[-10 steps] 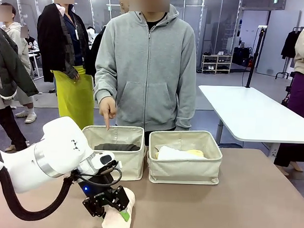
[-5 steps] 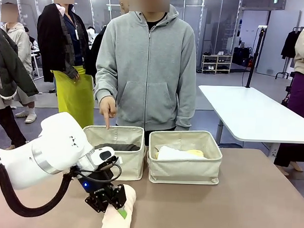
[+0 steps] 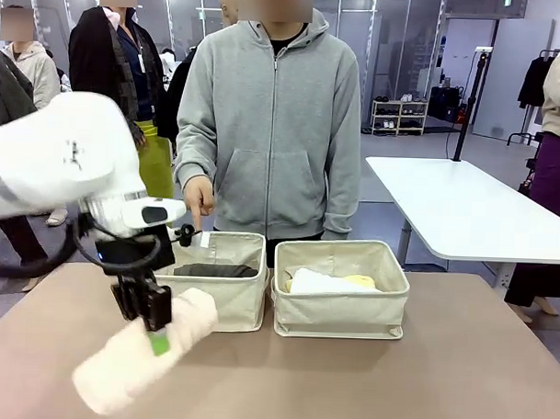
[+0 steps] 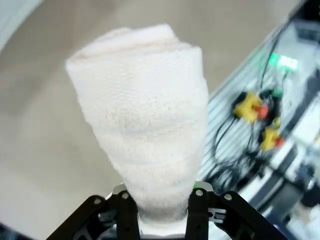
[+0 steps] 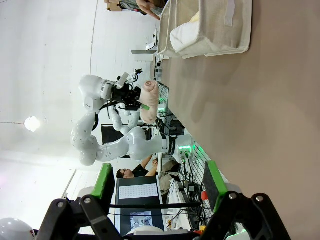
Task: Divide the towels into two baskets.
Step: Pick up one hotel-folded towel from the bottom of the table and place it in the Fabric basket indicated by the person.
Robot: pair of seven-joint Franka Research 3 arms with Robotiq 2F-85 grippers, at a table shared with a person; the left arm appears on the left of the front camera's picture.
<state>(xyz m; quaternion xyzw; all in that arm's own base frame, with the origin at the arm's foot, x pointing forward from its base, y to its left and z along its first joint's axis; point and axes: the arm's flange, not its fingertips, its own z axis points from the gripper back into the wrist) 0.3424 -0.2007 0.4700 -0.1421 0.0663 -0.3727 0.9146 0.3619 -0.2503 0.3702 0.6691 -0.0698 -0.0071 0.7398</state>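
Observation:
My left gripper (image 3: 153, 326) is shut on a cream towel (image 3: 118, 374), which hangs tilted in the air above the table, in front and to the left of the left basket (image 3: 231, 300). In the left wrist view the towel (image 4: 145, 115) sticks out from between the fingers (image 4: 129, 220). A dark grey towel (image 3: 213, 270) lies in the left basket. The right basket (image 3: 341, 313) holds a white towel (image 3: 314, 282) and a pale yellow towel (image 3: 362, 281). My right gripper (image 5: 160, 192) stands open with nothing in it, high over the table.
A person in a grey hoodie stands behind the baskets, one hand (image 3: 197, 199) pointing a finger down at the left basket. The brown table (image 3: 440, 381) is bare in front of the baskets. A white table (image 3: 464, 211) stands behind at right.
My left arm has lifted the cream towel off the table, up and to the left. The person's pointing hand and the baskets have stayed where they were.

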